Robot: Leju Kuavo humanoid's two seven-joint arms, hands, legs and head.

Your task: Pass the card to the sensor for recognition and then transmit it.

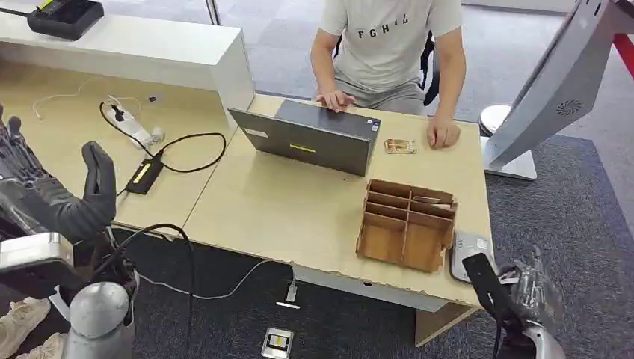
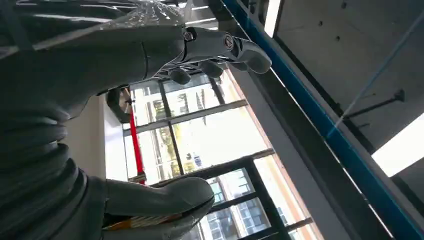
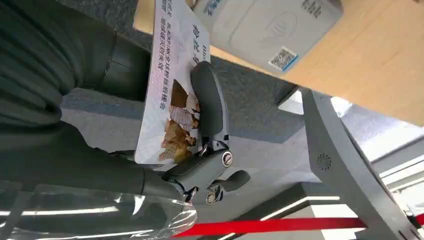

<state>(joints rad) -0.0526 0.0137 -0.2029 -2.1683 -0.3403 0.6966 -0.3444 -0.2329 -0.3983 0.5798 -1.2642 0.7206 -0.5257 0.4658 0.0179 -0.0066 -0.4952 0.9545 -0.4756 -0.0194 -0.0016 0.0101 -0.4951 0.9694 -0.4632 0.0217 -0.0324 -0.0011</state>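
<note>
The card [image 3: 170, 75], white with printed text and a photo, is pinched between the thumb and a finger of my right hand [image 3: 200, 145]. That hand [image 1: 516, 295] hangs below the table's right front corner. The sensor [image 1: 467, 250], a flat grey reader with a QR sticker, lies on that corner; the same sensor [image 3: 270, 25] sits just beyond the card's far edge, and I cannot tell whether they touch. At the left, my left hand [image 1: 67, 194] is raised off the table. Its fingers [image 2: 210, 50] stand apart from the thumb with nothing between them.
A wooden slotted organizer [image 1: 407, 224] stands beside the sensor. Behind it are an open laptop [image 1: 314, 134] and a seated person [image 1: 389, 52], with a small card [image 1: 400, 146] near their hand. Cables and a power strip [image 1: 134, 127] lie at the left. A white kiosk [image 1: 553, 90] stands at the right.
</note>
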